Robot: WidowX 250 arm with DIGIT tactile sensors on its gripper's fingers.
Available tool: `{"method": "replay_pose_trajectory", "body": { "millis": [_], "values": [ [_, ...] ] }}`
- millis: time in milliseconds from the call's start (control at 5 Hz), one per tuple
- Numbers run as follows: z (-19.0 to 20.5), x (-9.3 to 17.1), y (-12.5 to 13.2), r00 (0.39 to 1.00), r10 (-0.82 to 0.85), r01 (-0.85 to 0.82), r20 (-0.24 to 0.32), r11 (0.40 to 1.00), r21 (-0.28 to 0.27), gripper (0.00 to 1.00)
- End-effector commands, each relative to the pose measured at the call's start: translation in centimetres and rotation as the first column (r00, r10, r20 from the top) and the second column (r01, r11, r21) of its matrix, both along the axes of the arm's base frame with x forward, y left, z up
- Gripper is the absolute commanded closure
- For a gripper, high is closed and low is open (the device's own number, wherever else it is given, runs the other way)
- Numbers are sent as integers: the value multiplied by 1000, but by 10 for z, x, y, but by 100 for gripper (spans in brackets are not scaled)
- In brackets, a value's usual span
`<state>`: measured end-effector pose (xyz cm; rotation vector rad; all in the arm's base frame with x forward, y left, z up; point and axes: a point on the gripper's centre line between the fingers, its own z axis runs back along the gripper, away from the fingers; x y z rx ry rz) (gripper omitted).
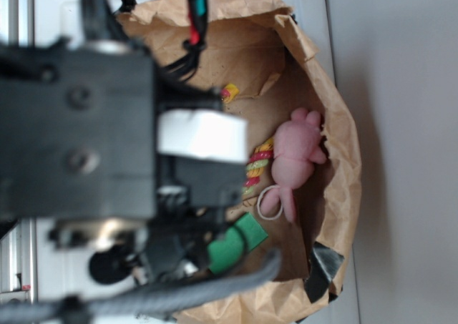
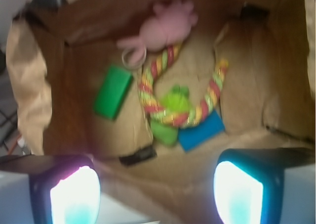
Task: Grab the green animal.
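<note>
The green animal (image 2: 177, 99), a small lime plush, lies on the floor of a brown paper bag (image 2: 29, 85). A striped rope toy (image 2: 148, 93) loops over its middle. In the wrist view my gripper (image 2: 155, 184) hangs above the bag's near rim, open, with its two fingers far apart and nothing between them. The animal sits ahead of the gap and slightly right of centre. In the exterior view my arm (image 1: 79, 124) fills the left half and hides the animal.
A pink plush (image 2: 163, 28) lies at the bag's far end, also visible as the pink plush (image 1: 297, 152) outside. A flat green block (image 2: 113, 91) lies left of the rope, a blue block (image 2: 200, 131) right of the animal. The crumpled bag walls (image 1: 343, 145) rise on all sides.
</note>
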<state>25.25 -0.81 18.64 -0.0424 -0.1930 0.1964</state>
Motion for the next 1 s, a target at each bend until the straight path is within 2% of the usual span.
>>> {"method": "replay_pose_trajectory", "body": {
  "millis": [0, 200, 400, 600, 800],
  "values": [
    [-13, 23, 20, 994, 49, -54, 98, 998, 46, 0],
    [-25, 24, 27, 990, 110, -111, 90, 994, 2, 0],
    [-36, 27, 26, 983, 132, -130, 126, 991, -29, 0],
    [-41, 68, 36, 977, 120, -111, 175, 992, -60, 0],
    [-40, 67, 36, 978, 113, -104, 174, 993, -62, 0]
  ]
}}
